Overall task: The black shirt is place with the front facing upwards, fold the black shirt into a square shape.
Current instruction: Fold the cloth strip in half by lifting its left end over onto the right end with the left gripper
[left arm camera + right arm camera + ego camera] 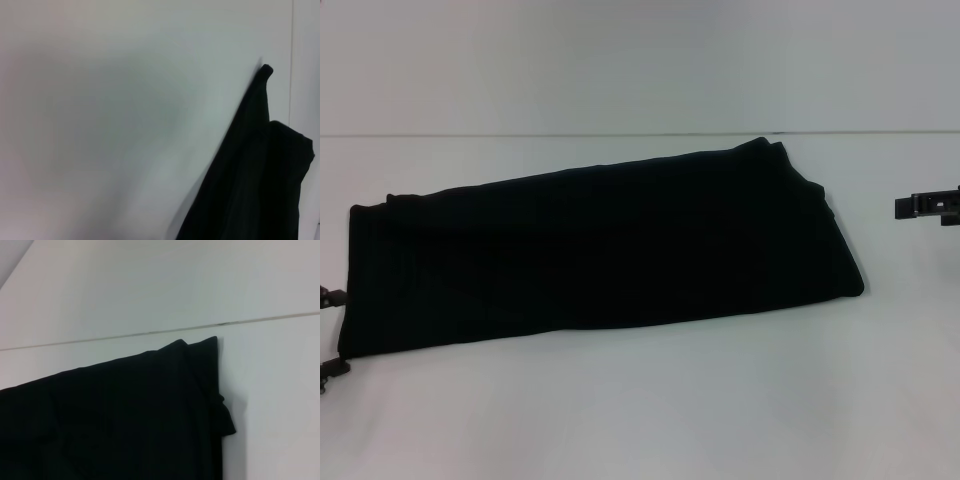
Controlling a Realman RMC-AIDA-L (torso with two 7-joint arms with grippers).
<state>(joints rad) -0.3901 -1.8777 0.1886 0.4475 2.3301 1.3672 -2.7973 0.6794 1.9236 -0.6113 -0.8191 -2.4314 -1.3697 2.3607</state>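
1. Head view: we see the large plain black soft-fabric shirt (600, 250) lying flat on the pale white table surface (640, 410), folded into a long band that runs from the left edge toward the right and slants slightly away from us at its right end.
2. No lettering or label shows on the shirt's upper face; it reads as plain black cloth.
3. Our left gripper (332, 330) sits at the left border, just beside the shirt's left end. Only small dark parts of it show, one above the other, but its fingers stand open.
4. Our right gripper (927, 205) hangs at the right edge, apart from the shirt's right end; we cannot tell its state.
5. A thin seam line (620, 134) crosses the table beyond the shirt.
6. In the left wrist view, a layered shirt corner (260, 180) rests on the table.
7. In the right wrist view, a stacked folded edge (205, 390) lies near the seam.
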